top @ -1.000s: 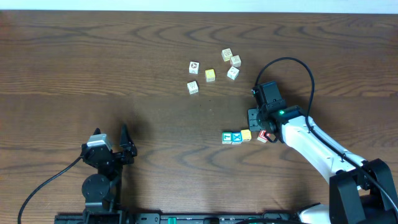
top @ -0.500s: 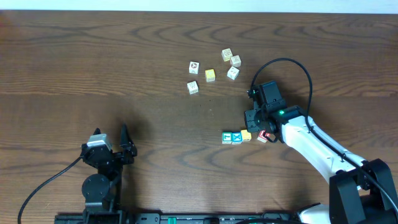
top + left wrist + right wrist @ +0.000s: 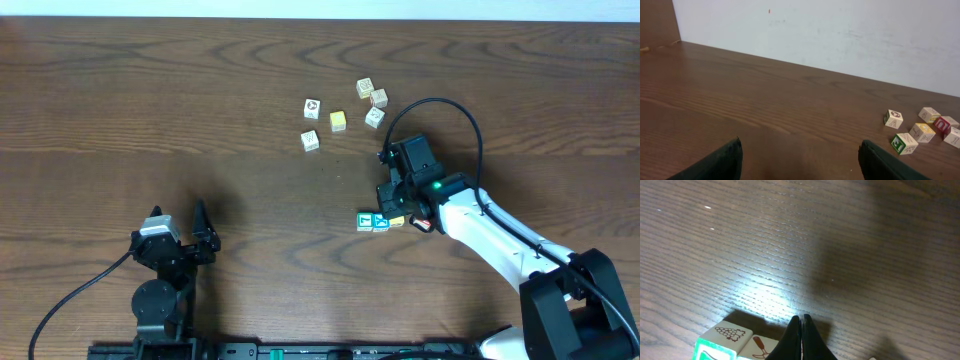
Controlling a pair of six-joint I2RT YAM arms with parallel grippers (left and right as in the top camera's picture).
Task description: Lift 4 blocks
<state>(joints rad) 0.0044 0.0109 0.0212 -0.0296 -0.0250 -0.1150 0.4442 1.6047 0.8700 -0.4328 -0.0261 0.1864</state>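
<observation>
Dark brown wood runs the length of the worktop [image 3: 120, 100]. At its near left the left arm [image 3: 160, 262] sits parked, the left jaws spread most of the way with nothing between them. Further along, toward the back, a loose cluster of pale cubes [image 3: 374, 117] lies well apart from the job. Nearer the front the four blocks rest in a short row on the wood: the teal-green block [image 3: 365, 221], the blue block [image 3: 381, 223] touching it, the yellow-orange block [image 3: 397, 219] next, and the red block [image 3: 422, 224] partly tucked under the right arm [image 3: 480, 225]. The right jaws are pinched fully together and empty, their tips just behind that row. To my eye none is lifted yet, so all four are left to do.
</observation>
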